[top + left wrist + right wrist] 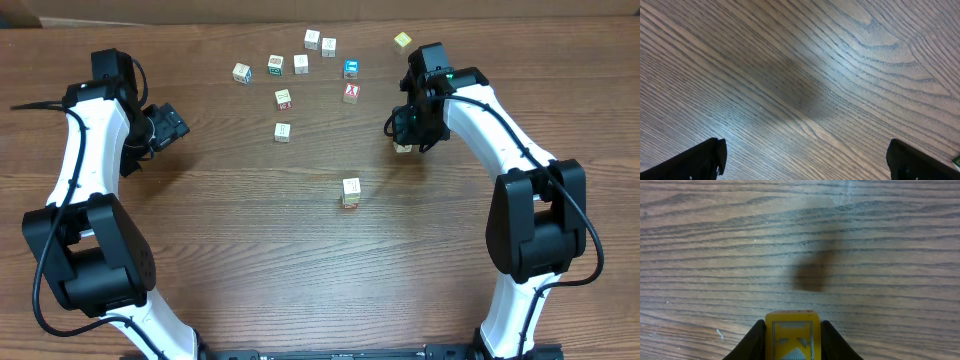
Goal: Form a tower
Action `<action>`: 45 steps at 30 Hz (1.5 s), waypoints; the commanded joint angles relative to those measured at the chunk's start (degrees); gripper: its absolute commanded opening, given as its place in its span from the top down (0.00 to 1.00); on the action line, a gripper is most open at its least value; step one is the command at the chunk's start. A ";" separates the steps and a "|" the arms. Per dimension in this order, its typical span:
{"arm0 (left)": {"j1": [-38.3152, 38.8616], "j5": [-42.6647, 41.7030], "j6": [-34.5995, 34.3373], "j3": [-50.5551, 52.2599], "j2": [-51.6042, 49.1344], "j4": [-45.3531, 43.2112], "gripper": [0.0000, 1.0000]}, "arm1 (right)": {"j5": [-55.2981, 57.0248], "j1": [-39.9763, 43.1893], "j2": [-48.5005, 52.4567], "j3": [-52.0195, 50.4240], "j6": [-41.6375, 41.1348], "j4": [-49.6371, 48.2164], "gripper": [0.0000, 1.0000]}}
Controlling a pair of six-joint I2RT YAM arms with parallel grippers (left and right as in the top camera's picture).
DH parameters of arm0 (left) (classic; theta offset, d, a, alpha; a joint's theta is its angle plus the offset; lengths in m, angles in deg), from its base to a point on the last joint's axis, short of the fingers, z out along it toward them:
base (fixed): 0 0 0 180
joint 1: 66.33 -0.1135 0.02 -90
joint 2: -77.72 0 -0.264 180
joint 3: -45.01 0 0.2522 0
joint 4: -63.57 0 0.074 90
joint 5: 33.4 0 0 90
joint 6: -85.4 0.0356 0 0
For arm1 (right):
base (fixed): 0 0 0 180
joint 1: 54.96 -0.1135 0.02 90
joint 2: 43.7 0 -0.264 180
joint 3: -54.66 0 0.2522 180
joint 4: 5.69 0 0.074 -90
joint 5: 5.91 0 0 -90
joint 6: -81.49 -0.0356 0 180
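Note:
The tower [350, 192] is a short upright stack of small wooden cubes, standing alone at mid-table. My right gripper [404, 138] hovers to its upper right, shut on a yellow cube [792, 336]. That cube has a letter K on its face and sits between both fingers [757, 337]. It casts a dark shadow on the wood below, so it hangs above the table. A corner of the cube [403, 148] peeks out under the gripper in the overhead view. My left gripper [170, 126] is far left, open over bare wood, with nothing between its fingers [707, 159].
Several loose cubes lie at the back of the table: a pale one [282, 131], a red-marked one [351, 93], a blue one [351, 69], a yellowish one [402, 40] and others around [301, 63]. Both arm bases stand at the near corners.

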 commanded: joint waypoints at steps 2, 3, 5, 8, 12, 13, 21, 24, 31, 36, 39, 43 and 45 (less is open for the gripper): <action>0.11 -0.04 0.46 -0.83 -0.31 -0.04 0.01 | -0.33 -0.11 0.09 -0.28 -0.33 -0.63 0.73; 0.11 -0.04 0.44 -0.83 -0.31 -0.04 0.01 | -0.33 -0.11 0.09 -0.31 -0.33 -0.72 0.73; 0.11 -0.04 0.44 -0.83 -0.31 -0.04 0.00 | -0.33 -0.11 0.09 -0.31 -0.35 -0.94 0.73; 0.11 -0.04 0.44 -0.83 -0.31 -0.04 0.00 | -0.33 -0.11 0.09 -0.31 -0.35 -1.03 0.57; 0.11 -0.04 0.46 -0.83 -0.31 -0.04 0.00 | -0.33 -0.11 0.09 -0.31 -0.33 -0.94 0.40; 0.11 -0.04 0.46 -0.83 -0.31 -0.04 0.00 | -0.33 -0.11 0.09 -0.31 -0.33 -1.03 0.37; 0.11 -0.04 0.46 -0.83 -0.31 -0.04 0.00 | -0.35 -0.17 0.13 -0.31 -0.35 -0.83 0.31; 0.11 -0.04 0.46 -0.83 -0.31 -0.04 0.01 | -0.37 -0.55 0.20 -0.31 -0.39 -0.81 0.31; 0.11 -0.04 0.44 -0.83 -0.31 -0.04 0.00 | -0.31 -2.89 0.98 -0.31 -2.05 -0.83 0.38; 0.11 -0.04 0.44 -0.83 -0.31 -0.04 0.00 | 3.10 -4.26 1.77 -0.31 -3.67 -0.81 0.39; 0.11 -0.04 0.46 -0.83 -0.31 -0.04 0.00 | 4.15 -4.35 2.29 -0.31 -4.00 -0.98 0.39; 0.11 -0.04 0.44 -0.83 -0.31 -0.04 0.01 | 4.17 -4.35 2.97 -0.31 -4.44 -1.07 0.39; 0.11 -0.04 0.46 -0.83 -0.31 -0.04 0.01 | 4.20 -4.33 3.45 -0.31 -4.44 -1.16 0.39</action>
